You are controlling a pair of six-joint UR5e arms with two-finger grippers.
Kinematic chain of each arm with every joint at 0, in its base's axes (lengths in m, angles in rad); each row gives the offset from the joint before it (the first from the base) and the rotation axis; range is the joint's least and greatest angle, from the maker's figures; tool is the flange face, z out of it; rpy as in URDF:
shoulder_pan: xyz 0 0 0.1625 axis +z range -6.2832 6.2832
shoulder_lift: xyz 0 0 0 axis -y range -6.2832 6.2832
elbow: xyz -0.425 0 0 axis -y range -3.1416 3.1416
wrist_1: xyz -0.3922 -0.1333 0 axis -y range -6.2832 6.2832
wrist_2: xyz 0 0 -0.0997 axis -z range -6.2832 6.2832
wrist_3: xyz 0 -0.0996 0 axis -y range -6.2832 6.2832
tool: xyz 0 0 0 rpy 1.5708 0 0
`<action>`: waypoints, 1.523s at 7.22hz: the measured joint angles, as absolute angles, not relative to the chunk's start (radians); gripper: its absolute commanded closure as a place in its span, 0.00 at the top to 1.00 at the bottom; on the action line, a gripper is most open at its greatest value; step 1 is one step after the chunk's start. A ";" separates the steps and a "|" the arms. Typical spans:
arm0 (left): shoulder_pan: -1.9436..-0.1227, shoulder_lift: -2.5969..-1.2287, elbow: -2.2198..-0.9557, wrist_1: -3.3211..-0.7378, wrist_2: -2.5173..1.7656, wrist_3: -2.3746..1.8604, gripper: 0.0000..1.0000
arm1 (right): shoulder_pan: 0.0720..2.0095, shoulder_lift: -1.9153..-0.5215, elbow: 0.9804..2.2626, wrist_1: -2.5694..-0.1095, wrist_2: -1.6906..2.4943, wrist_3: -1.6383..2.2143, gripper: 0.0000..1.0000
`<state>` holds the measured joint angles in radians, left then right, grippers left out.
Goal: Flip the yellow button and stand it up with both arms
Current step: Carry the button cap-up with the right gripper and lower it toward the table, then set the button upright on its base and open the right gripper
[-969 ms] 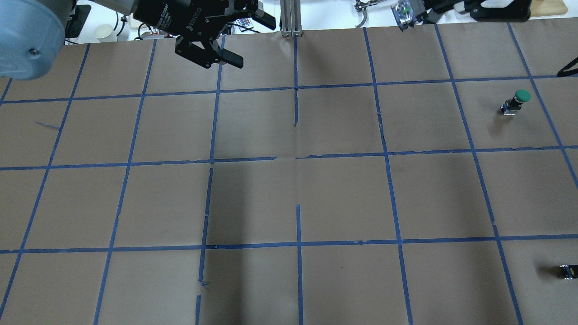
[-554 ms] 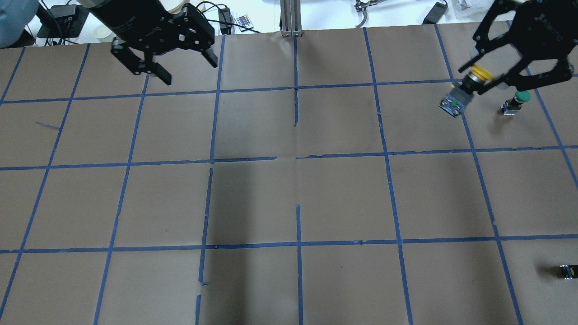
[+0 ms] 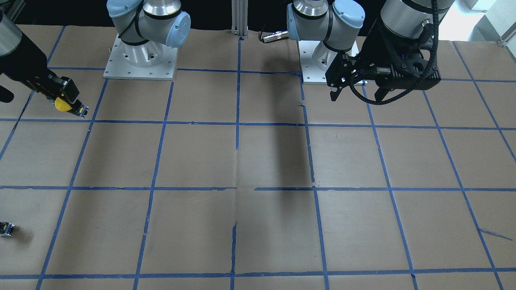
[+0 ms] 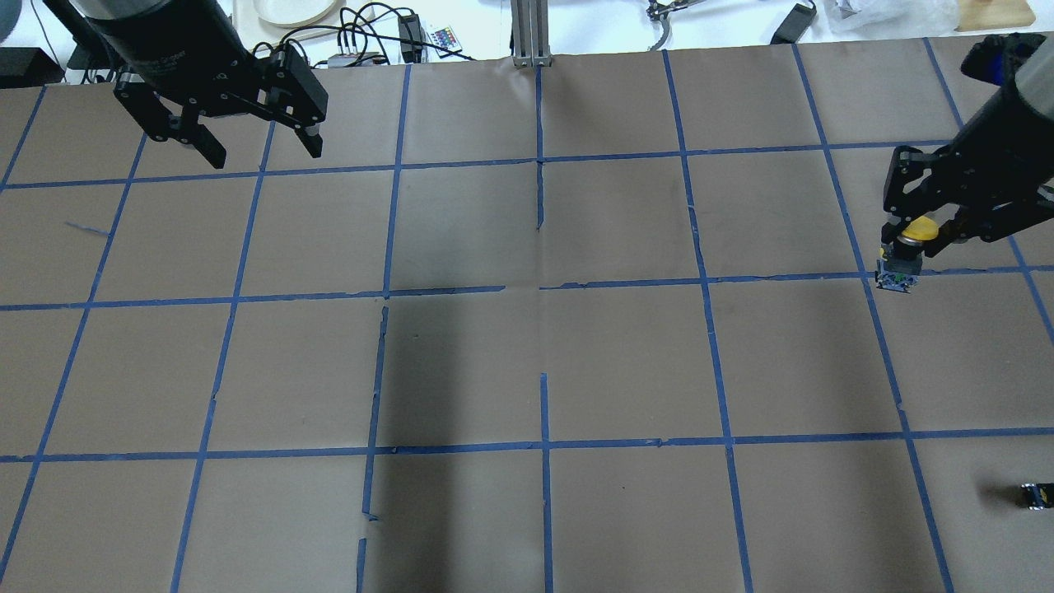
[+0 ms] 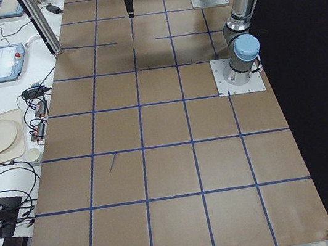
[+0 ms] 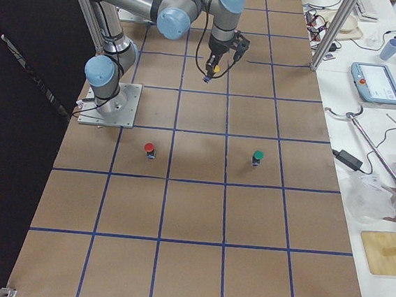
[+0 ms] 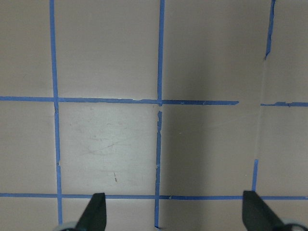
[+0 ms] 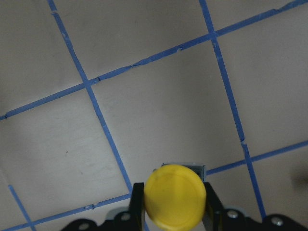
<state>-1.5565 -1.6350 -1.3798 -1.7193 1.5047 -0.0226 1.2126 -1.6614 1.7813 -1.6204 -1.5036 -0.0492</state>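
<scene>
The yellow button (image 4: 916,229) has a round yellow cap and a black-and-grey body. My right gripper (image 4: 922,240) is shut on it just under the cap, at the table's far right. The cap points up and the body hangs down over a blue tape line. The right wrist view shows the cap (image 8: 175,195) from above between the fingers (image 8: 211,204). The button also shows in the front view (image 3: 61,104) and the right side view (image 6: 215,69). My left gripper (image 4: 263,156) is open and empty, high over the far left; it also shows in the front view (image 3: 356,98) and the left wrist view (image 7: 175,216).
The brown table (image 4: 543,354) carries a blue tape grid. A red-capped switch (image 6: 149,148) and a green-capped switch (image 6: 257,156) stand on it. The red-capped switch stands near the overhead view's right edge. The green-capped switch stands at the front view's left edge.
My right gripper has moved towards the robot with the yellow button, which now hangs more upright. It now hides the green switch in the overhead view. My left gripper has moved left, still open.
</scene>
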 measured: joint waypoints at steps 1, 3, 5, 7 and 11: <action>-1.554 -1.646 -1.390 -1.713 1.498 -0.021 1.00 | 1.193 -1.673 1.844 -1.705 -1.511 -0.124 0.06; -1.553 -1.676 -1.398 -1.701 1.571 -0.017 1.00 | 1.071 -1.677 1.936 -1.833 -1.503 -0.338 0.06; -1.557 -1.694 -1.399 -1.698 1.600 -0.026 1.00 | 0.913 -1.674 2.046 -2.001 -1.481 -0.595 0.06; -1.554 -1.691 -1.397 -1.697 1.601 -0.015 1.00 | 0.797 -1.665 2.122 -2.122 -1.401 -0.781 0.06; -1.554 -1.698 -1.395 -1.689 1.603 0.074 1.00 | 0.680 -1.512 2.136 -2.224 -1.286 -0.991 0.06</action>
